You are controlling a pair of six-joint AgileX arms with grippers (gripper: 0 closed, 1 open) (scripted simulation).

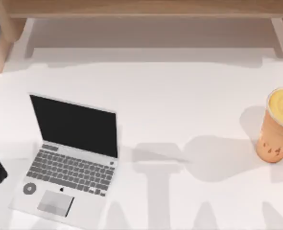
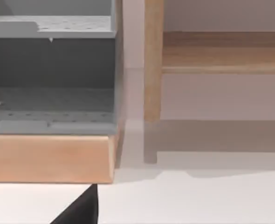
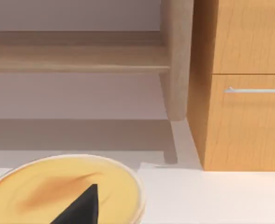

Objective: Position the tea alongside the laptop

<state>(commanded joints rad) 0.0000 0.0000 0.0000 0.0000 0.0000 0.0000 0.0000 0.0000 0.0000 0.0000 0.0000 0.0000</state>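
Tea (image 1: 278,125) upright at bench (image 1: 180,96) 3 o'clock edge, well apart from open laptop (image 1: 69,158) at 8 o'clock; can't tell my fingers' state.

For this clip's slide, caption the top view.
Open laptop at table's left, tea upright at far right edge.

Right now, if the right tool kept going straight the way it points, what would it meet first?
Probably the tea: its yellow top lies just ahead of the right tool's dark fingertip in the right wrist view. How much gap remains is unclear.
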